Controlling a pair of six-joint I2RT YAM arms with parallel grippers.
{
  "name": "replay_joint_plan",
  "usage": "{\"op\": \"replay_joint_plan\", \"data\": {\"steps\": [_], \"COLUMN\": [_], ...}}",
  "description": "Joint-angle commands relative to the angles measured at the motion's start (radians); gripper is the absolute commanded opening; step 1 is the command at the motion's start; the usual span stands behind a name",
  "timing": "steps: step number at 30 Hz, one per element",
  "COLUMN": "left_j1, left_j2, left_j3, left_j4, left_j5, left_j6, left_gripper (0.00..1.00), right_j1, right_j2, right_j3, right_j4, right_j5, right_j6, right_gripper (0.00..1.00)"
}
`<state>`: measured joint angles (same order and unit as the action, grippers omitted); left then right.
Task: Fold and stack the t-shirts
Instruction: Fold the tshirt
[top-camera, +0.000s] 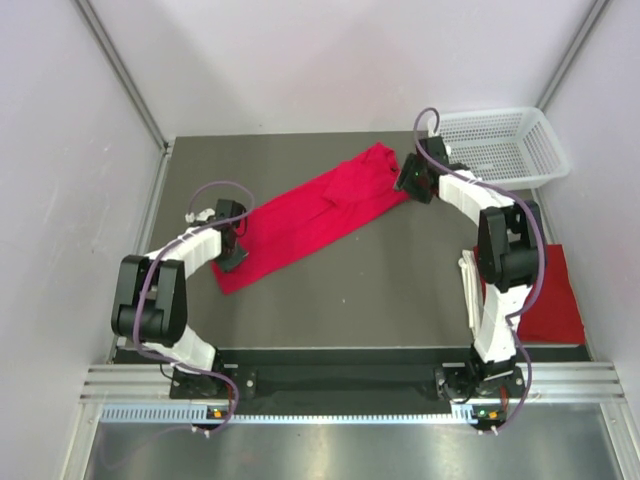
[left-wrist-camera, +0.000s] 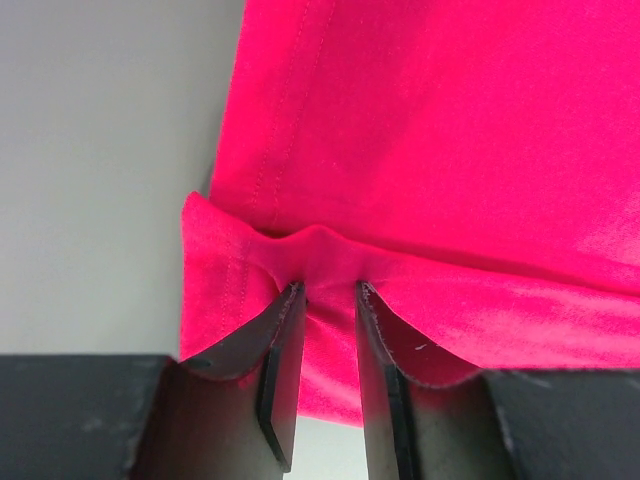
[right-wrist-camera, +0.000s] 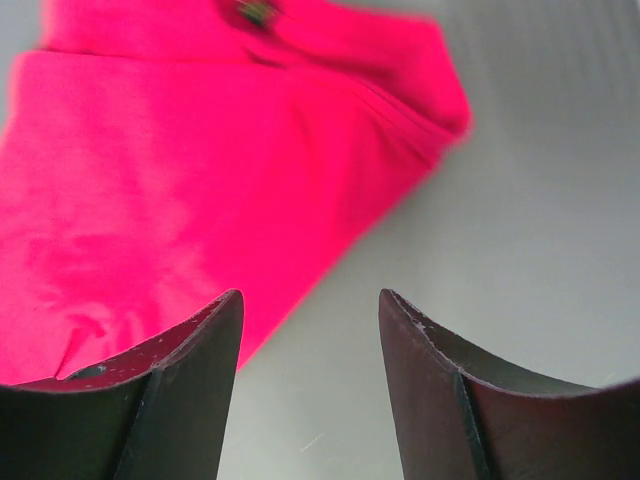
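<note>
1. Table: dark, matt top; both arm bases are bolted at its near edge.

2. Second t-shirt: plain red, lying flat as a folded rectangle at the near right of the table. It is partly hidden behind the right arm and well apart from the other garment.

3. Left gripper: at the near-left end of the long t-shirt. Its jaws are drawn narrow but still apart over a raised fold of the hemmed edge. Red cloth fills the gap between the fingers.

4. Long t-shirt: plain red, laid out as a narrow band running diagonally from near left to far right across the middle of the table. Its far end is bunched and creased. In the right wrist view a small dark mark at the neck is too blurred to read.

5. Right gripper: at the far-right end of the long t-shirt. Its jaws stand wide apart and hold nothing. Bare table shows between them, and the cloth edge lies just beside the left finger.

6. White mesh basket: plastic, at the far right corner, just beyond the right gripper. Inside, its own mesh floor is all that shows.
</note>
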<state>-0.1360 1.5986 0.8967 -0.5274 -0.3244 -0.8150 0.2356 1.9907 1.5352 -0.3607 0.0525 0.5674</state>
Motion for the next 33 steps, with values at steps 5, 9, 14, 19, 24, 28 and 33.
{"op": "replay_joint_plan", "data": {"steps": [5,9,14,19,24,28,33], "left_j1": [0.01,0.006,0.004,0.003,-0.01,-0.04,-0.045], "left_j2": [-0.075,-0.115,-0.183,-0.223,-0.241,-0.252,-0.27], "left_j3": [-0.097,-0.094,-0.044,0.024,0.062,0.093,0.099], "left_j4": [-0.152,-0.172,-0.192,-0.203,-0.151,-0.115,-0.077], "left_j5": [-0.053,-0.057,-0.038,-0.031,0.053,0.093,0.11], "left_j6": [-0.067,-0.082,-0.076,-0.041,0.048,0.094,0.106], "left_gripper": [0.33,0.33,0.33,0.34,0.34,0.35,0.36], "right_j1": [-0.004,-0.004,-0.004,-0.007,-0.012,-0.019,-0.025], "right_j2": [-0.062,-0.061,-0.014,0.036,0.103,0.164,0.233], "right_j3": [-0.142,-0.19,-0.196,-0.175,-0.097,-0.015,0.057], "right_j4": [0.16,0.212,0.244,0.264,0.256,0.226,0.212], "right_j5": [0.07,0.095,0.119,0.148,0.161,0.164,0.176], "right_j6": [0.259,0.313,0.35,0.347,0.322,0.286,0.258], "right_gripper": [0.57,0.57,0.56,0.39,0.18,0.07,0.0]}}
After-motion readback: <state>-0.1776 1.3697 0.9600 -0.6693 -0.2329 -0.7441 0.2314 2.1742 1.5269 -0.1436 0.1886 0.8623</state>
